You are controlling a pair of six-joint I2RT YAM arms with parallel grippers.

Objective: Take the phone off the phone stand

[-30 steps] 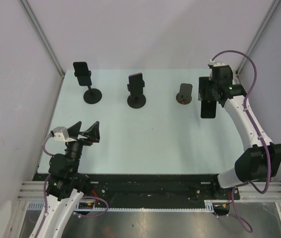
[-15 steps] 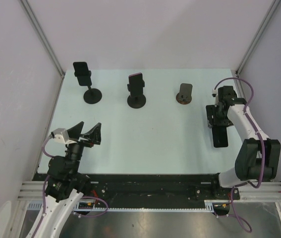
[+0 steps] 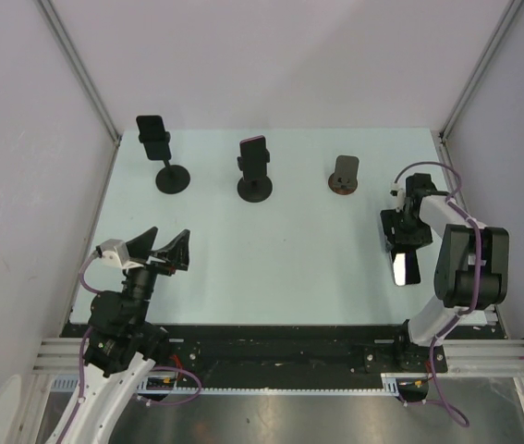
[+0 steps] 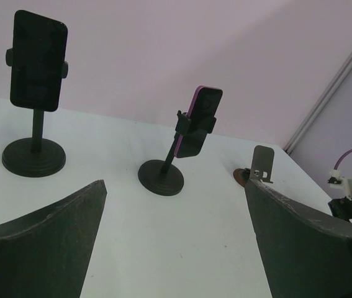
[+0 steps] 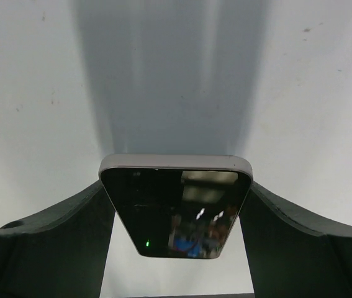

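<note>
A: Status, L to R?

B: left gripper spread wide, nothing in it, parked near-left over the pale tabletop. right gripper clamped on the dark glossy phone with a pale rim, low over the table's right side, well apart from the small empty stand with a brown base and grey back plate. Phone's off its stand, I'd say. Touching the table or not, can't tell.

A: What could go wrong?

B: Fingers pinch only the side edges and much of the phone overhangs. Slick glass plus overhang means it could pivot or slip if let go high or swung fast. Wants a low, gentle set-down.

A: Other stuff? Anything in the way?

B: Back-left, black round-based pole stand holding a black phone. Mid, black stand clamping a pink-edged phone. Both in the back row, well apart from the right arm. Nothing btw phone & table that I can see.
</note>
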